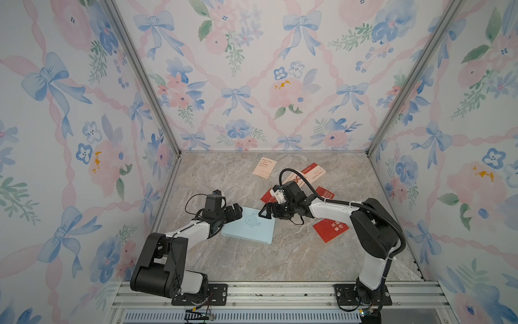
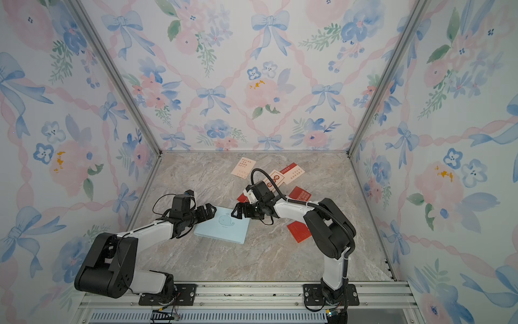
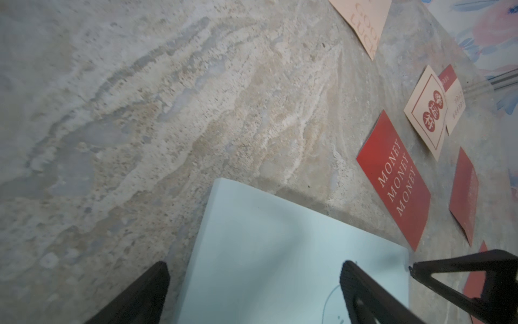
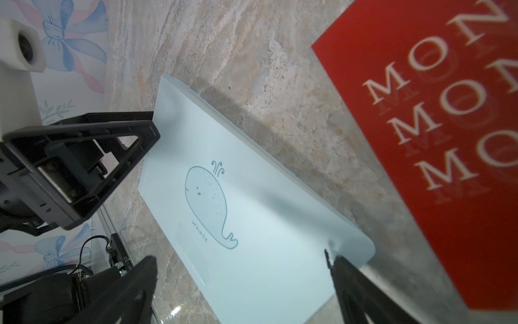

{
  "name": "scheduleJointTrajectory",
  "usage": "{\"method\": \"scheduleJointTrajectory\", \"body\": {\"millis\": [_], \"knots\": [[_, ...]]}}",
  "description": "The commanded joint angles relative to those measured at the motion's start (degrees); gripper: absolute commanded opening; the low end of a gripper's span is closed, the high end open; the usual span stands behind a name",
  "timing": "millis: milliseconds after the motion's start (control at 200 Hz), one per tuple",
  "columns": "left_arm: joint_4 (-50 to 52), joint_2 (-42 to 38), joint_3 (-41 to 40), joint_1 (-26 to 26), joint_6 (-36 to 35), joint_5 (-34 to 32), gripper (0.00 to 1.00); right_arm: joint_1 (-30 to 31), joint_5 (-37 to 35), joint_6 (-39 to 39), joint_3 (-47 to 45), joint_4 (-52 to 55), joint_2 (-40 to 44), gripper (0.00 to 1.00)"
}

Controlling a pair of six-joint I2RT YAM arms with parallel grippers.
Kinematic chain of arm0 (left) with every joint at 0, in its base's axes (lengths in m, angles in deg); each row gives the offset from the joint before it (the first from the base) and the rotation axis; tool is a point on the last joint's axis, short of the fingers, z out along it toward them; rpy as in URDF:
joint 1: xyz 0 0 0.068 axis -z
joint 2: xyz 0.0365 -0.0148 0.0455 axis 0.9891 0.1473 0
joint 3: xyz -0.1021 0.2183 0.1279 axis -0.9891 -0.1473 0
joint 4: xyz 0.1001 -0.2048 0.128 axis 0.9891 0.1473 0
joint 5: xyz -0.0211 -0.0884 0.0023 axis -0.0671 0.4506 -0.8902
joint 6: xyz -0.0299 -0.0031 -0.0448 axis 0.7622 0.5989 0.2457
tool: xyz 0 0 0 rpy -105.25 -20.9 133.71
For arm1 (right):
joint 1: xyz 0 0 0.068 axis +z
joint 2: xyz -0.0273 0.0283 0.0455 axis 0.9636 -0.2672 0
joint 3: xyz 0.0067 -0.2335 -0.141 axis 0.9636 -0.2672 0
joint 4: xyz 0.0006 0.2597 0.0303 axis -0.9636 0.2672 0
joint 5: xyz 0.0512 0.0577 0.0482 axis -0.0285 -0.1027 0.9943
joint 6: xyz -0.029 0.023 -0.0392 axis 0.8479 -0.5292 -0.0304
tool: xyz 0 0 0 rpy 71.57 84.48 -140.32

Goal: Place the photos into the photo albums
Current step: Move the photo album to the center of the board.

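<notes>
The whale album (image 1: 248, 225) lies closed, photos (image 1: 330, 230) loose on the table (image 1: 224, 266) beside it, left and right jaws both apart

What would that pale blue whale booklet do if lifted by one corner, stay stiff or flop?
It would probably sag or fall open: the booklet looks thick, with a soft frosted cover. Being thick, it likely has some weight for its area. Pushed, it would likely slide, since it lies flat on the smooth marble tabletop.
</notes>
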Motion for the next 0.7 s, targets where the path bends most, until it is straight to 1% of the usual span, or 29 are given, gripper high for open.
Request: {"method": "scheduleJointTrajectory", "body": {"millis": [0,105,240,390,535,695], "knots": [[1.37,-1.19,-2.08,0.71,2.06,2.69,0.98,0.30,-1.25,-0.03,0.27,2.43,-0.18,0.97],[1.37,-3.08,-3.70,2.17,3.49,2.60,0.98,-1.82,-1.95,0.33,-1.66,2.85,2.28,0.97],[1.37,-3.39,-4.05,6.16,5.49,2.52,0.98,-5.00,-2.29,1.59,-3.55,4.46,5.08,0.97],[1.29,-2.44,-3.69,9.66,7.10,1.53,0.98,-5.73,-2.03,3.16,-3.95,6.86,6.02,0.97],[1.28,-2.68,-4.39,11.06,8.34,1.12,0.98,-5.52,-3.09,3.85,-5.61,8.34,6.96,0.97],[1.29,-4.74,-6.04,11.92,9.31,0.91,0.98,-7.79,-3.17,3.65,-9.67,8.01,9.80,0.97]]}}
